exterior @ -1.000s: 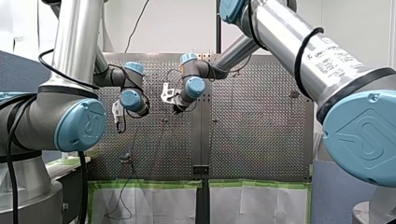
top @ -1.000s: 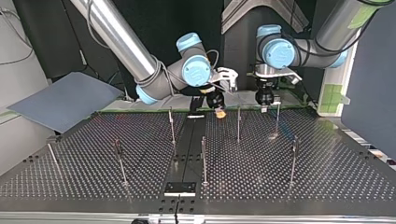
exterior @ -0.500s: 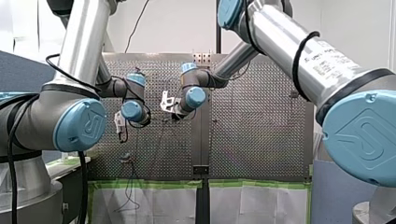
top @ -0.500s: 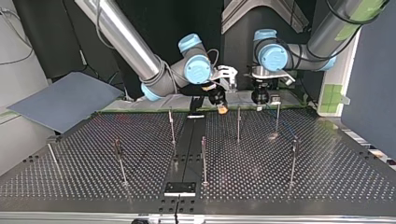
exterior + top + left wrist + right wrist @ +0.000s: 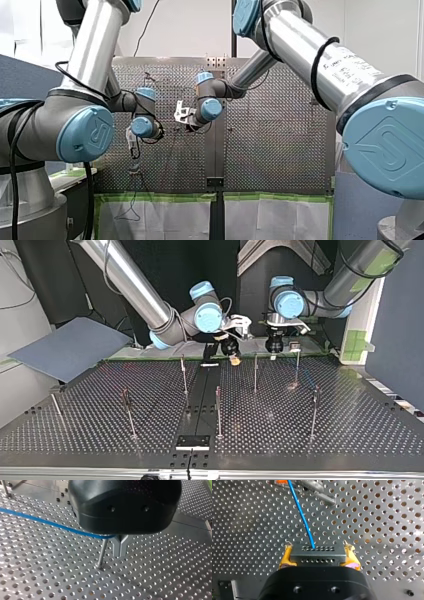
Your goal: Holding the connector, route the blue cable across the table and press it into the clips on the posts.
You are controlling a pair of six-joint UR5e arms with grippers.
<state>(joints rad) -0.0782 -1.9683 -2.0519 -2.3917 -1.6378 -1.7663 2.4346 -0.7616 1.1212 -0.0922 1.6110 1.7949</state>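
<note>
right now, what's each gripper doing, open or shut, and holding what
Left gripper: shut on the blue cable.
Right gripper: shut on the connector, with the cable leading out of it.

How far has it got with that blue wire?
Early on. Done: my right gripper grips the connector, blue cable trailing from it. In hand: my left gripper pinches the cable beside a post. Left: clipping it in; the other posts in the top view show no cable.

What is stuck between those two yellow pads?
The right wrist view shows it: a grey connector sits clamped between my right gripper's yellow pads, and the blue cable runs out of it, ahead of the gripper.
</note>
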